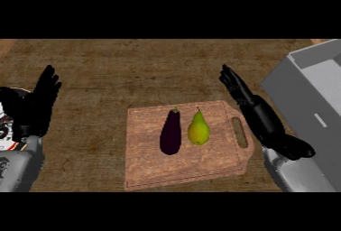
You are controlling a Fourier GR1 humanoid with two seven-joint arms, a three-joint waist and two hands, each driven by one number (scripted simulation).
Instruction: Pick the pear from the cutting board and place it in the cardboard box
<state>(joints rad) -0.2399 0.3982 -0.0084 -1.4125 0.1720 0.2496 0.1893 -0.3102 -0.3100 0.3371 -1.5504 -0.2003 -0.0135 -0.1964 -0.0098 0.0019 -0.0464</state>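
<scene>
A yellow-green pear [198, 129] lies upright-looking on the wooden cutting board [206, 167], just right of a dark purple eggplant [171, 133]. My right hand [256, 106] hovers to the right of the board near its handle slot, fingers straight and pointing away, open and holding nothing. The grey box [300, 85] stands at the right edge, its opening facing up, partly cut off by the view. My left hand [36, 103] rests open at the far left, fingers up.
The wooden counter [133, 67] stretches behind and left of the board. The box's near wall stands close to my right forearm [293, 171].
</scene>
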